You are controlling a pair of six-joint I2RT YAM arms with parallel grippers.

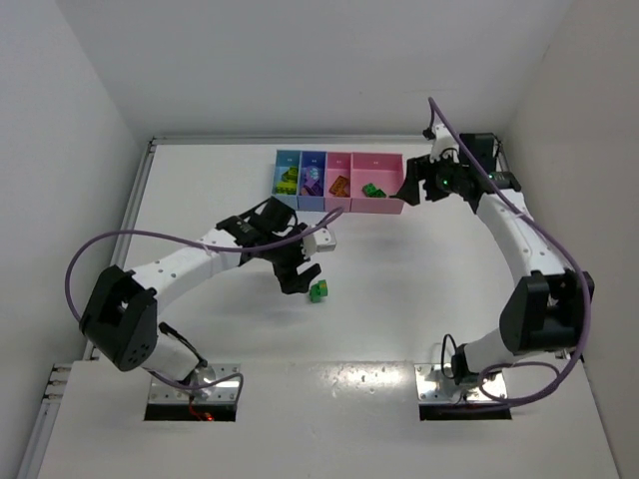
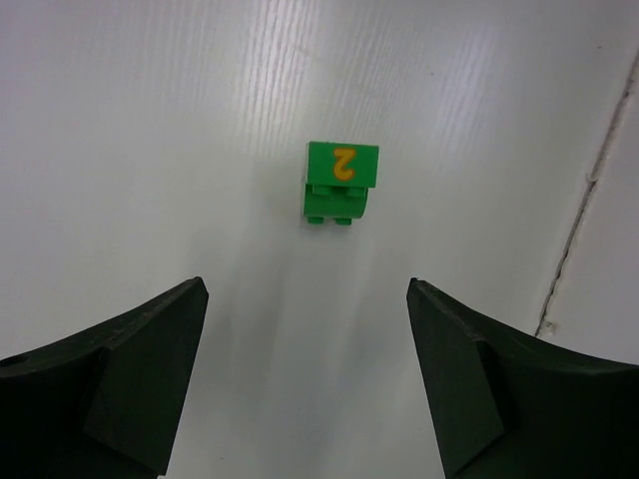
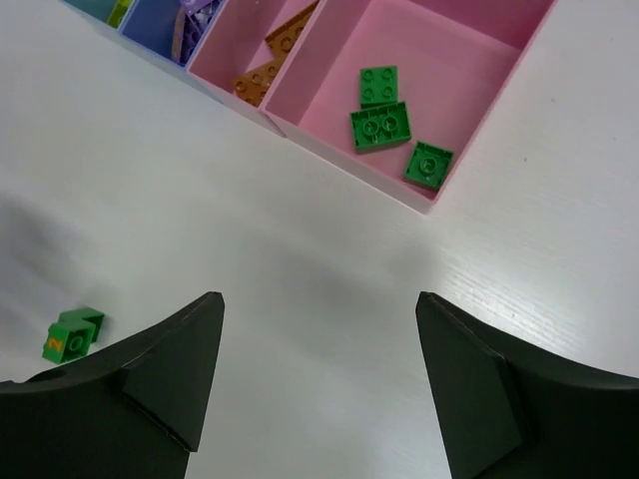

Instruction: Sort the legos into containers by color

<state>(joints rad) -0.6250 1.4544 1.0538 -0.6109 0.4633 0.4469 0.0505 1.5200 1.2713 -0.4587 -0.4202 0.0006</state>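
Observation:
A green lego (image 1: 319, 290) with a yellow mark lies alone on the white table; it shows in the left wrist view (image 2: 340, 182) and the right wrist view (image 3: 72, 334). My left gripper (image 1: 303, 271) is open and empty, just left of and above it. The containers (image 1: 337, 182) stand in a row at the back: light blue, blue-purple, narrow pink, wide pink. The wide pink bin (image 3: 469, 70) holds three green legos (image 3: 381, 124); the narrow pink bin (image 3: 245, 45) holds orange ones (image 3: 265, 70). My right gripper (image 1: 410, 187) is open and empty beside the wide pink bin's right end.
The light blue bin (image 1: 288, 178) holds yellow-green pieces and the blue-purple bin (image 1: 313, 180) holds purple ones. A purple cable loops off each arm. The table's edge (image 2: 589, 190) runs at the right of the left wrist view.

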